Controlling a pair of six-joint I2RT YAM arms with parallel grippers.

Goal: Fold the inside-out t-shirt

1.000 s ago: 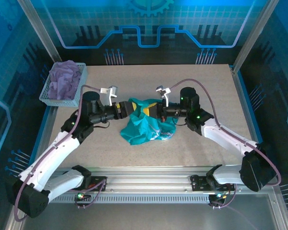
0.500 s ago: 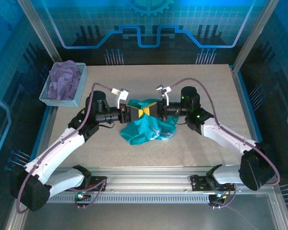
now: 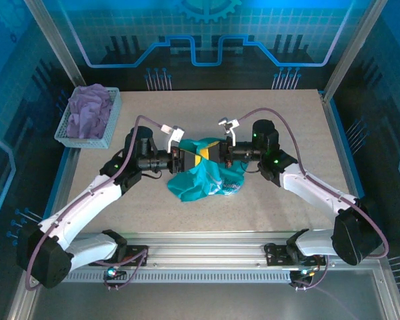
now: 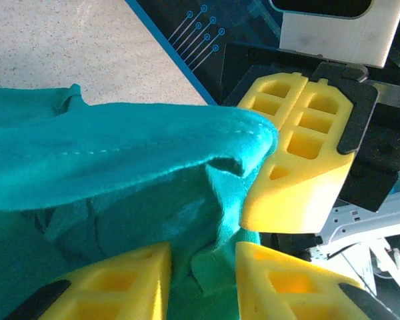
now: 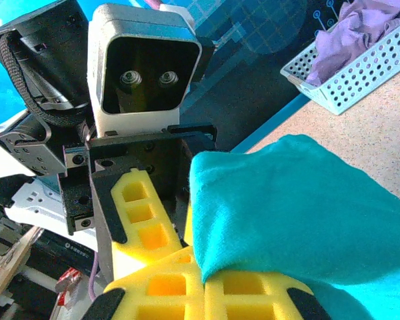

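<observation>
Grasping step: the t-shirt [image 3: 203, 179] is lying bunched mid-tabletop [image 3: 293, 120]. The right gripper [image 3: 217, 155] is holding its fingers pressed together, pinching the cloth edge. The left gripper [image 3: 185, 157] is straddling a fold with its fingers; can't tell if it's gripping. Next probably calls for pulling apart to spread the shirt.

Top view: bunched t-shirt [image 3: 203, 177] is seen behind the fingertips of left hand [image 3: 190, 155] and right hand [image 3: 212, 152]. Left wrist: own fingers [image 4: 147, 267] cropped at bottom edge, grip unclear. Right wrist: basket [image 5: 360, 80] cut off at right edge.
</observation>
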